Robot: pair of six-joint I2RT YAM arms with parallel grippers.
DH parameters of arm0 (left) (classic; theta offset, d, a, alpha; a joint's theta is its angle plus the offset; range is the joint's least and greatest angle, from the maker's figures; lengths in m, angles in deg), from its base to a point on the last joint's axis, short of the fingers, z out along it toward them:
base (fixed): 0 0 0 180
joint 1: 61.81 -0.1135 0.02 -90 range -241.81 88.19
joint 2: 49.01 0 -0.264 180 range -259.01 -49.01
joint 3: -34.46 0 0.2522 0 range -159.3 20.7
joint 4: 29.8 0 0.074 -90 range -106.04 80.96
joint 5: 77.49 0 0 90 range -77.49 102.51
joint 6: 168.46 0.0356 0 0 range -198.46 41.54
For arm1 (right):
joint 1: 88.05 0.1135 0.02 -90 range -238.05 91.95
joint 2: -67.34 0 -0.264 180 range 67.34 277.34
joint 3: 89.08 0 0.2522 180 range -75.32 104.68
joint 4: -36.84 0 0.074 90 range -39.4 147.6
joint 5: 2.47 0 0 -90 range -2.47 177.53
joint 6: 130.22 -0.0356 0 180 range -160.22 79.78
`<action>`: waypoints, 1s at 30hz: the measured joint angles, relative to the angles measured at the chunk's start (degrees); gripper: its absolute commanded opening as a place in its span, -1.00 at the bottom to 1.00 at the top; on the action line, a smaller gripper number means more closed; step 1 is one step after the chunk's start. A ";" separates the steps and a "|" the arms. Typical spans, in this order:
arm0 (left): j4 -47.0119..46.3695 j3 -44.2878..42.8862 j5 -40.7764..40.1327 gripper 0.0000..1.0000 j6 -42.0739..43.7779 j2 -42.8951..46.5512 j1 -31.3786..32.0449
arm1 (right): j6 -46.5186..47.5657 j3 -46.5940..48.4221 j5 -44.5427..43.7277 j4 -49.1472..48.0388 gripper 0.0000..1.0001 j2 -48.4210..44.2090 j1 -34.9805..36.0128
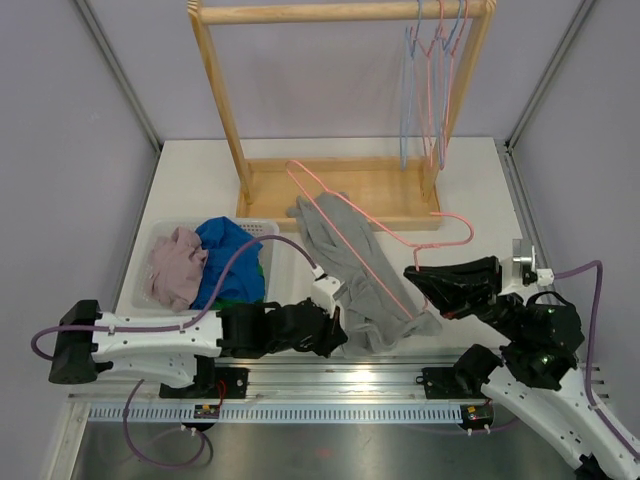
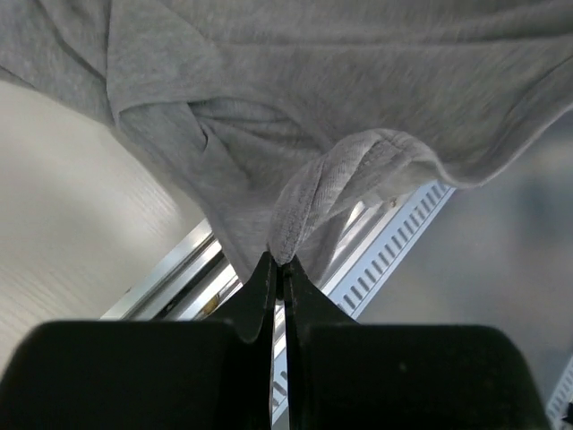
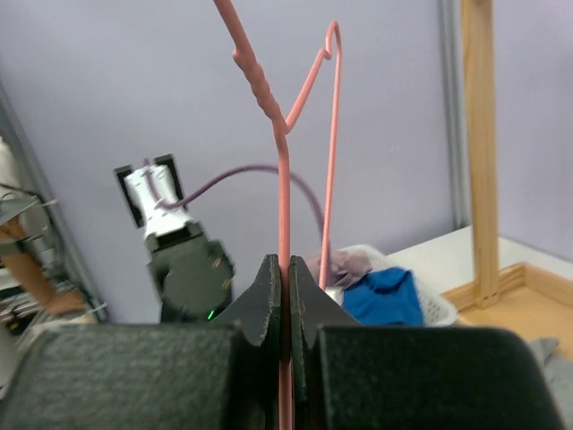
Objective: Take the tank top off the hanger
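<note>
The grey tank top [image 1: 350,265] hangs on a pink wire hanger [image 1: 400,228] above the table's near middle. My right gripper [image 1: 415,272] is shut on the hanger wire near its hook and holds it tilted up. In the right wrist view the pink wire [image 3: 283,179] runs straight up between the closed right gripper [image 3: 285,264]. My left gripper [image 1: 340,330] is shut on the tank top's lower edge. In the left wrist view a rolled grey hem [image 2: 313,193] is pinched at the tips of the left gripper [image 2: 279,262].
A wooden clothes rack [image 1: 340,185] stands at the back, with several spare hangers [image 1: 430,90] on its bar. A white basket [image 1: 160,235] at the left holds a blue garment [image 1: 228,262] and a pink one [image 1: 175,265]. A metal rail [image 1: 330,385] runs along the near edge.
</note>
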 measured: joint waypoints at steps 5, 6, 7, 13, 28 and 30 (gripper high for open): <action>7.98 -1.36 -6.67 -1.00 -4.68 -4.48 0.92 | 3.32 2.86 -9.14 -5.14 -1.00 5.27 0.07; 10.73 -1.86 -9.14 -1.00 -6.34 -4.85 0.90 | 4.09 4.70 -11.37 -3.93 -1.00 6.10 0.04; 13.46 -2.21 -11.47 -1.00 -8.13 -5.01 0.81 | 5.11 7.23 -14.01 -2.32 -1.00 7.26 0.04; 19.30 -2.45 -16.63 -0.94 -11.19 -4.81 0.46 | 8.85 4.33 -20.92 -11.69 -1.00 7.65 0.07; 28.94 -10.01 -20.00 0.98 -10.12 3.43 1.55 | 4.28 43.74 -39.32 30.56 -1.00 38.12 0.07; 30.97 -12.00 -20.81 0.98 -10.12 5.33 2.01 | 5.29 50.21 -42.64 34.32 -1.00 43.50 0.07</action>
